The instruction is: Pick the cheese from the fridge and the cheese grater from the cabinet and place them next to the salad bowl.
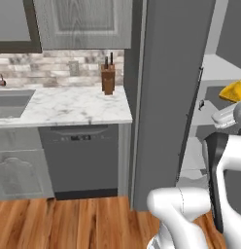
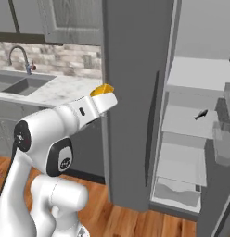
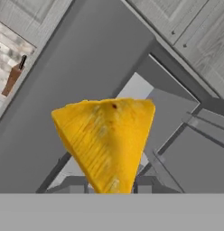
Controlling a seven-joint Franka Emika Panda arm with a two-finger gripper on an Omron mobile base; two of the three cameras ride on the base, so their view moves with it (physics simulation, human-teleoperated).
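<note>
The jaws (image 3: 111, 189) were clamped on the cheese (image 3: 107, 142), whose yellow wedge rose straight out from between them, broad end away from the hand and narrow end pinched at the fingertips. In the right base view the cheese (image 2: 102, 90) sat at the end of the outstretched arm, just outside the edge of the fridge (image 2: 135, 92) door, with the open pale shelves off to one side of the jaws. The knife block (image 1: 108, 78) stood on the bench (image 1: 69, 104) on the other side, well apart from them.

The step in hand looked to be carrying the wedge away from the fridge toward the salad bowl. Doing it well would likely mean keeping the squeeze steady, since the hold was only on the thin tip and the heavy end could pivot. The arm should probably swing clear of the door edge before the base turns, moving slowly and keeping the wedge level.
</note>
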